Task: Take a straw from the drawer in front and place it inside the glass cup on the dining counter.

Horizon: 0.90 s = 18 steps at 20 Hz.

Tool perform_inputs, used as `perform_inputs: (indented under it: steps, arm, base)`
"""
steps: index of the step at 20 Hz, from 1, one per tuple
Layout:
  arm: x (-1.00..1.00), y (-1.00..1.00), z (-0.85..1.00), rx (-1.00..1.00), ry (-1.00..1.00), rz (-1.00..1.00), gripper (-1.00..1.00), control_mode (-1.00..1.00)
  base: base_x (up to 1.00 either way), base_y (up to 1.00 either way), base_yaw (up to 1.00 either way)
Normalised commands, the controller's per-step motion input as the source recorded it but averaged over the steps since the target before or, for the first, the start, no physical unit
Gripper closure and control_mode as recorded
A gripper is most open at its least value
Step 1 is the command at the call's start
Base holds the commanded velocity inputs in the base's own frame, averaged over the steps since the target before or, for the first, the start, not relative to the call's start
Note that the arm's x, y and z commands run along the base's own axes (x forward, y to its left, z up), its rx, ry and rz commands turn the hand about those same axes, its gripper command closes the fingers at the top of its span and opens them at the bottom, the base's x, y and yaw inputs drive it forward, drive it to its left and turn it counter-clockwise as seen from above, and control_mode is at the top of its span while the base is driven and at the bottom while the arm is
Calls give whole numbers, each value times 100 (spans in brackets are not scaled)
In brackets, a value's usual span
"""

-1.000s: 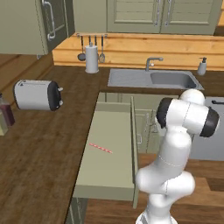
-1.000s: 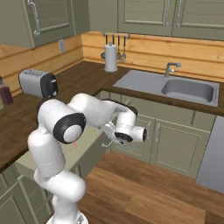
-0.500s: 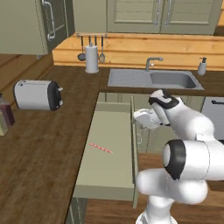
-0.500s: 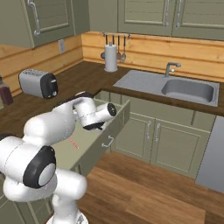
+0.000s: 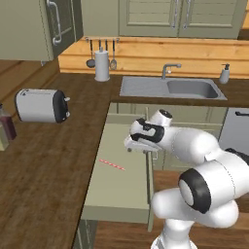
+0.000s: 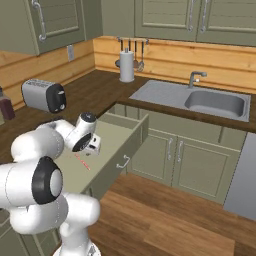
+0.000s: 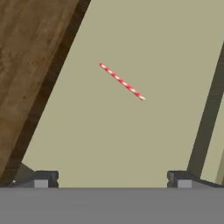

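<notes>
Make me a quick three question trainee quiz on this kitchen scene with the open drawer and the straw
1. True or false: the straw lies flat on the floor of the drawer.
2. The gripper is: A open, B shut on the straw, C shut on nothing.
3. Fill in: on the counter left of the drawer stands a ____.

Key: 1 true; 2 A; 3 toaster.

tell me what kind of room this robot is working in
A simulated home kitchen, by the look of it: a steel sink with a tap set in the dark wood counter, a toaster standing on it, and sage-green cabinets below.
</notes>
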Motion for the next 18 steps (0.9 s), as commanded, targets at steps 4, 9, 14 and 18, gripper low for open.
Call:
perform_inputs:
  steps: [4, 9, 14, 18]
  arm:
    - [31, 20, -50, -30, 17, 0, -100, -100]
    - [25, -1, -41, -23, 11, -3, -100, -100]
    - [11, -23, -36, -19, 3, -7, -100, -100]
    - [18, -30, -41, -18, 4, -8, -100, -100]
  base:
    - [0, 0, 0]
    - [0, 0, 0]
    - [0, 0, 0]
    - [0, 0, 0]
